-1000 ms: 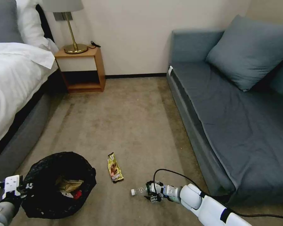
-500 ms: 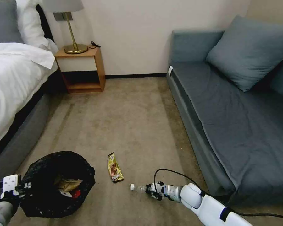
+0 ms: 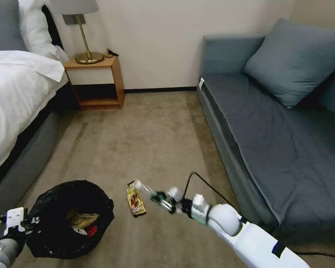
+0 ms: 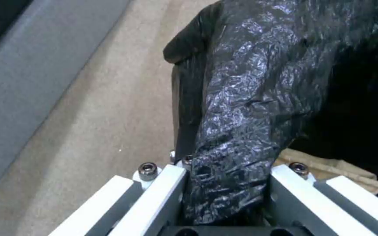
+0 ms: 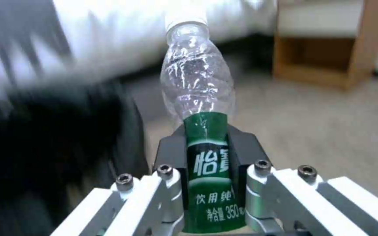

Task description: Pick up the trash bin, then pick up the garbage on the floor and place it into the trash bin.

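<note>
The trash bin (image 3: 69, 217), lined with a crinkled black bag, is at the lower left of the head view. My left gripper (image 3: 29, 222) is shut on its bagged rim (image 4: 237, 131). Inside lie a tan paper bag (image 3: 80, 219) and a red-white packet (image 3: 91, 230). My right gripper (image 3: 162, 198) is shut on the clear bottle (image 3: 147, 190) at its green label (image 5: 206, 157). It holds the bottle above the floor, cap pointing toward the bin. A gold-brown snack wrapper (image 3: 136, 199) lies flat on the carpet between the bin and the bottle.
A bed (image 3: 15, 96) runs along the left, with a wooden nightstand (image 3: 96, 80) and lamp beside it at the back. A grey-blue sofa (image 3: 279, 141) lines the right side. A black cable (image 3: 204, 184) loops off my right wrist. Open carpet (image 3: 149, 137) lies ahead.
My right gripper has lifted the bottle off the carpet and swung it up and left, toward the wrapper and the bin. The bin and left gripper have stayed almost still.
</note>
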